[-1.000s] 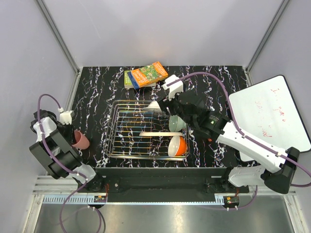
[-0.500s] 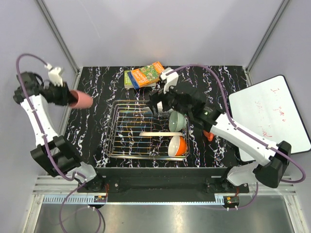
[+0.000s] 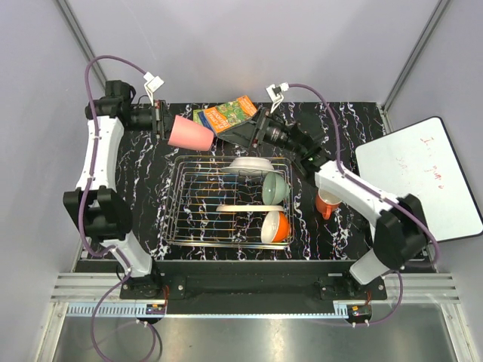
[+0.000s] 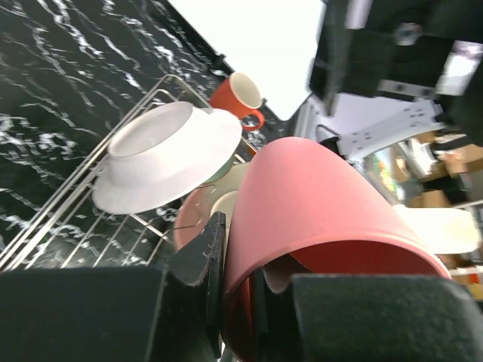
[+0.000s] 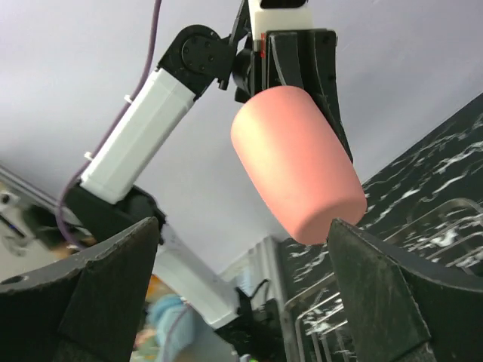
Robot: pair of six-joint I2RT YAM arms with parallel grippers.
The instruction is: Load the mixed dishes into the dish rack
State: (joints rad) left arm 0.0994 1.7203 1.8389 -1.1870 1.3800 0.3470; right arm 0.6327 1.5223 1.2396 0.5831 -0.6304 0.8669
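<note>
My left gripper (image 3: 161,121) is shut on the rim of the pink cup (image 3: 190,134) and holds it on its side, high above the dish rack's far left corner. In the left wrist view one finger (image 4: 204,256) is outside the pink cup (image 4: 324,204) and one inside. My right gripper (image 3: 240,134) is open and empty, pointing at the pink cup (image 5: 298,162) from the right, not touching it. The dish rack (image 3: 181,219) holds an upturned white plate (image 3: 251,165), a pale green bowl (image 3: 275,187), an orange bowl (image 3: 276,226) and a plate on edge (image 3: 241,208). The orange-red mug (image 3: 327,204) stands on the table right of the rack.
Colourful books (image 3: 226,115) lie behind the rack, just under both grippers. A whiteboard (image 3: 419,177) lies at the right edge. Grey walls enclose the black marbled table (image 3: 143,188). The left wrist view also shows the white plate (image 4: 166,154) and mug (image 4: 238,98).
My left arm lifted the pink cup from the table's left side and swung it up to the rack's far left corner. My right gripper left the white plate in the rack and turned toward the cup.
</note>
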